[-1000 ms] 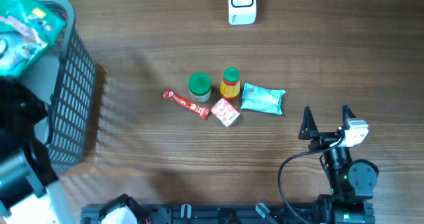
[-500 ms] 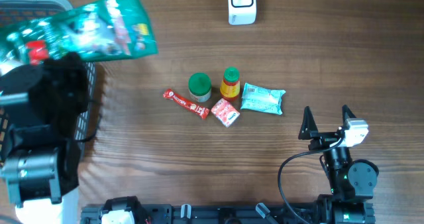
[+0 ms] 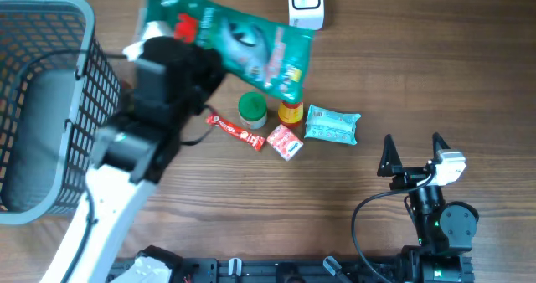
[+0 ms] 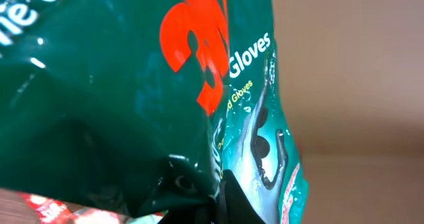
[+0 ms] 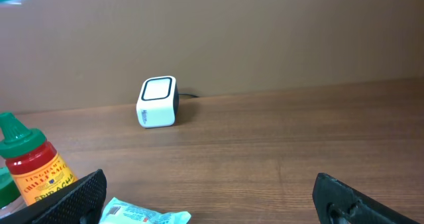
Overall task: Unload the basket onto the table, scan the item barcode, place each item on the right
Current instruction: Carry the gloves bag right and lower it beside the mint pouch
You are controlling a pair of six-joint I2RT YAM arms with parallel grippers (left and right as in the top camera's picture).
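A green packet of gloves (image 3: 239, 47) hangs in the air over the table's back middle, its right end close to the white barcode scanner (image 3: 305, 2). My left gripper (image 3: 164, 33) is shut on the middle of the packet's front long edge. In the left wrist view the packet (image 4: 132, 85) fills the left and middle of the frame, pinched by my left gripper (image 4: 217, 201) at the bottom. No barcode shows on it. My right gripper (image 3: 412, 145) rests open and empty at the front right. The right wrist view shows the scanner (image 5: 158, 102) far ahead of that gripper (image 5: 212, 196).
A grey mesh basket (image 3: 94, 124) stands at the left. In the middle lie a green-capped jar (image 3: 252, 110), a sauce bottle (image 3: 291, 105), a light blue packet (image 3: 332, 124), a red bar (image 3: 235, 131) and a small red packet (image 3: 285, 141).
My left arm has lifted the green packet out of the basket and carried it right, over the table toward the scanner. The right arm has not moved.
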